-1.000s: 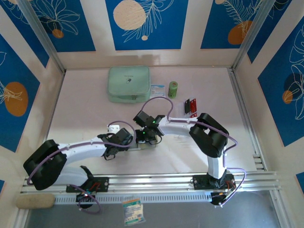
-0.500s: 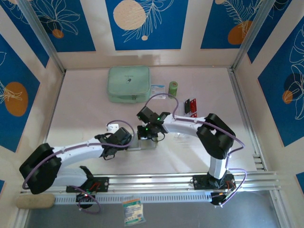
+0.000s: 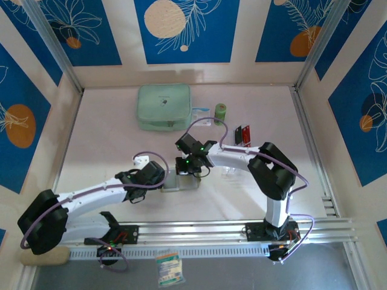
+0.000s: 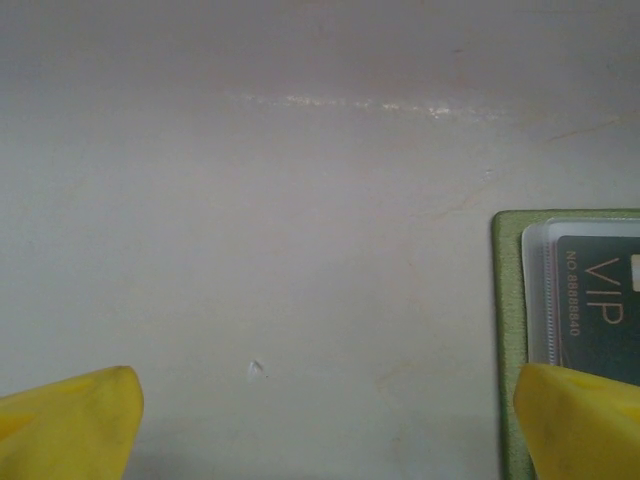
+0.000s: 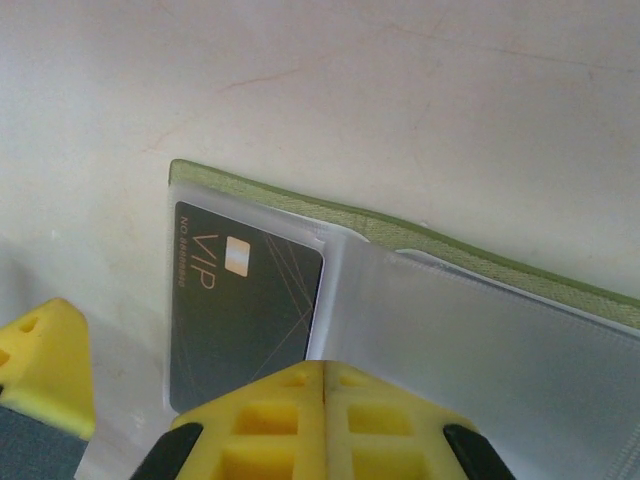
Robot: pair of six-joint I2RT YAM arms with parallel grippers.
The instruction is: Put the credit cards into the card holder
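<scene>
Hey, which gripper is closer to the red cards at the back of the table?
Right. The right gripper hangs over the wallet, down-left of the red cards in the top view; the left gripper sits farther left, at the wallet's edge.

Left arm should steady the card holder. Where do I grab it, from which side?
I'd pinch the bare olive edge of the card holder beside the VIP card, coming from the left. It lies flat and open, and that edge faces the open left gripper.
</scene>
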